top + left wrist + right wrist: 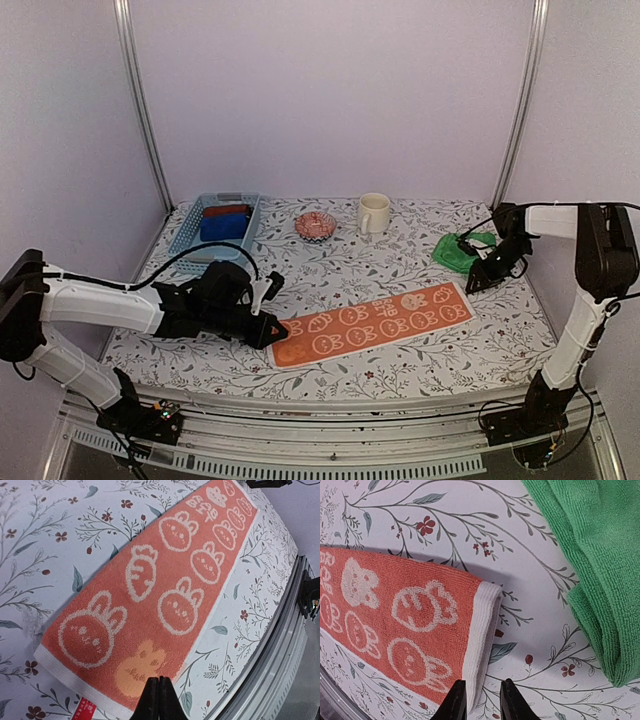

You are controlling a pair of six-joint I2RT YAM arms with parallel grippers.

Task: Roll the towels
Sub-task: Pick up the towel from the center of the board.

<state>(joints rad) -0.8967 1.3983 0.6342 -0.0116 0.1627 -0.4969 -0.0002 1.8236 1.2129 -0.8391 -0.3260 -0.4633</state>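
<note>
High overview, downward wrist close-ups, shared towel (370, 325)

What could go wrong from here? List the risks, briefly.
1. The left tool is shut over one end of the orange towel, apparently gripping no cloth. Pushing may bunch it rather than roll it.
2. The right tool, jaws slightly apart at the other end's pale edging, may catch only the hem and slip.
3. The green towel lies close by and could snag.

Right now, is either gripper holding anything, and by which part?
Nothing looks held. Left gripper is shut empty at the orange rabbit towel's end; right gripper is open, jaws astride its white hem, not clamped.
</note>
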